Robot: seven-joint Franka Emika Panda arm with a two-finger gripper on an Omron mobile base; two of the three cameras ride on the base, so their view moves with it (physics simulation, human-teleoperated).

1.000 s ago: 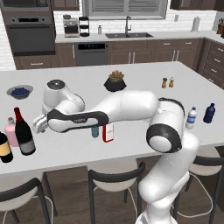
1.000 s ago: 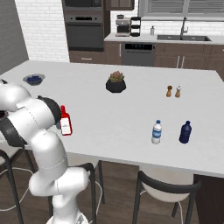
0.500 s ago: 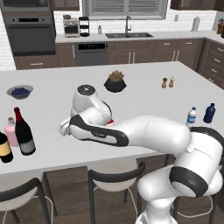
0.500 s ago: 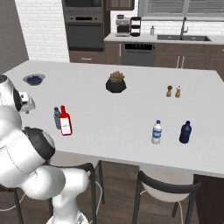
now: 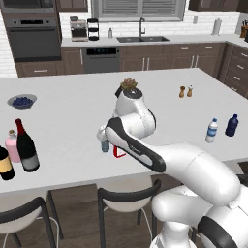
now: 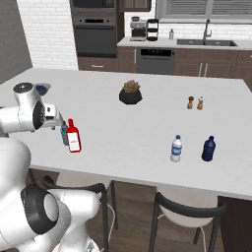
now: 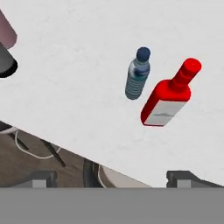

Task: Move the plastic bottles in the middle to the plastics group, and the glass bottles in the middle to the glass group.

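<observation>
Water bottle (image 7: 137,78) just beside flat bottle (image 7: 168,98) — seemingly apart.

Small light-blue water bottle (image 7: 137,78), blue cap, upright on bench near front edge. Flat red bottle (image 7: 168,97), white label, upright just beside it. Tall dark wine bottle (image 5: 25,147), red foil neck, upright at left beside pink flask (image 5: 12,146) and dark yellowish-label bottle (image 5: 5,163). Whitish water bottle (image 6: 176,148) and navy bottle (image 6: 208,149) stand near each other at right.

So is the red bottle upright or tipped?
Upright: the red bottle stands on its base with its cap up, beside the small water bottle.

seven bottles are standing on the counter: four glass ones (image 5: 25,147) and three plastic ones (image 6: 176,148). two little shakers (image 5: 186,91) are sitting together.
</observation>
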